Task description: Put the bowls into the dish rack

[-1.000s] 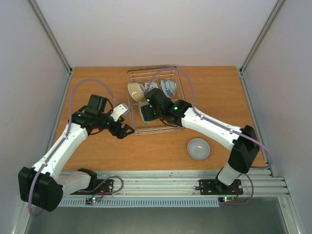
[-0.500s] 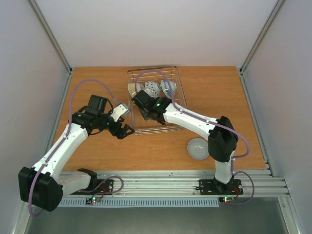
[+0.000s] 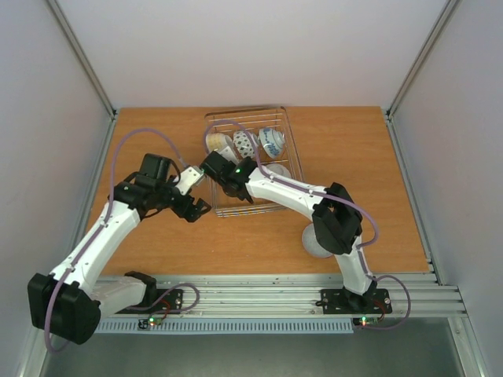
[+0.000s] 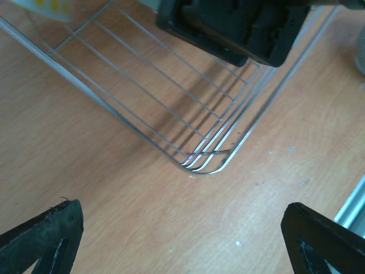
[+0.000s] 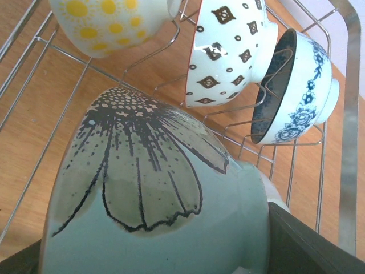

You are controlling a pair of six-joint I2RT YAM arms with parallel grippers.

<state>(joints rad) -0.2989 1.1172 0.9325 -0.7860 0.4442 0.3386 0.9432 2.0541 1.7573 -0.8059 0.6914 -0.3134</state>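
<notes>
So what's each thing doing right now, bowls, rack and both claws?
dish rack: partly loaded.
right gripper: shut on the green bowl.
left gripper: open, empty, by the dish rack's corner.
green bowl: tilted, held over the dish rack.
yellow-dotted bowl: on edge in the dish rack.
diamond-patterned bowl: on edge in the dish rack.
blue-and-white bowl: on edge in the dish rack.
white bowl: in the dish rack.
grey bowl: on the table, not loaded.

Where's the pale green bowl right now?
The pale green bowl is gripped by the right gripper over the left side of the dish rack. It fills the right wrist view, just in front of the yellow-dotted bowl.
</notes>
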